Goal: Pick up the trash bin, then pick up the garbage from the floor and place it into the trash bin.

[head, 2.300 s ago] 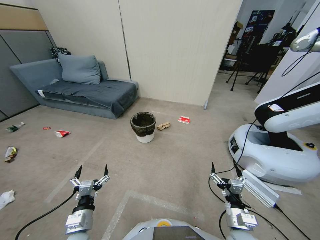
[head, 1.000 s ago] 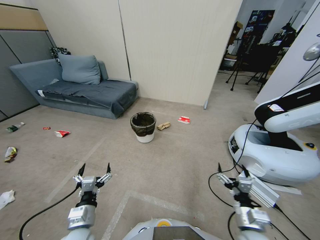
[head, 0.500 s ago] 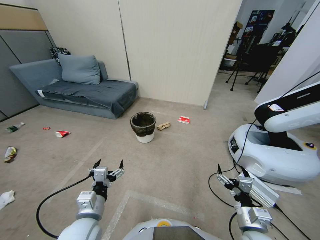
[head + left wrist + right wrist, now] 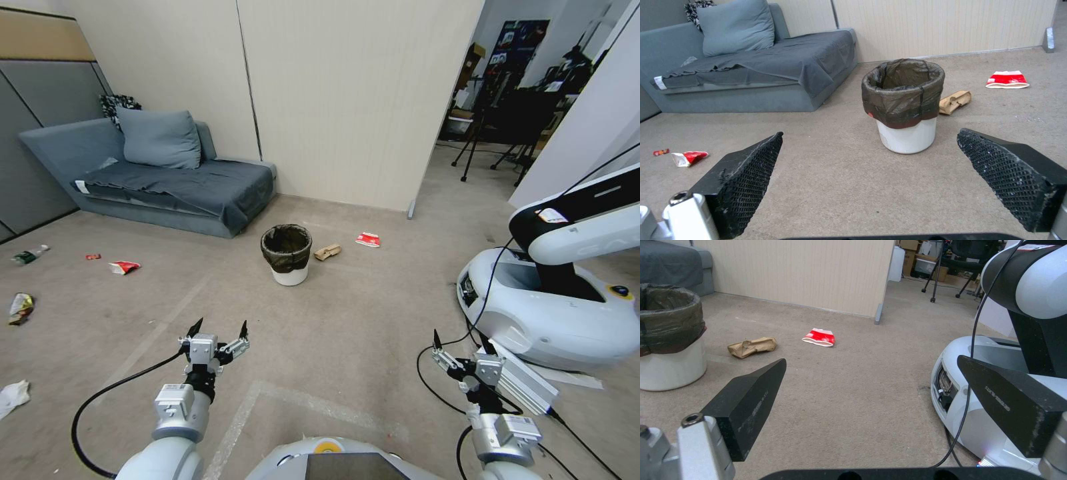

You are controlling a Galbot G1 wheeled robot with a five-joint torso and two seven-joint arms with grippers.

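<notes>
The small round white plastic trash bin (image 4: 287,255) with dark liner stands untouched, far ahead; left gripper (image 4: 218,329) and right gripper (image 4: 460,340) are held spread, empty; approach is judged needed

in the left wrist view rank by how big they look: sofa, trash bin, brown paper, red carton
1. sofa
2. trash bin
3. red carton and brown paper: these look alike, so they are left unranked.

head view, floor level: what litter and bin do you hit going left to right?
White tissue → yellow wrapper → green-labelled bottle → left red-and-white carton → trash bin → crumpled brown paper → right red-and-white carton.
</notes>
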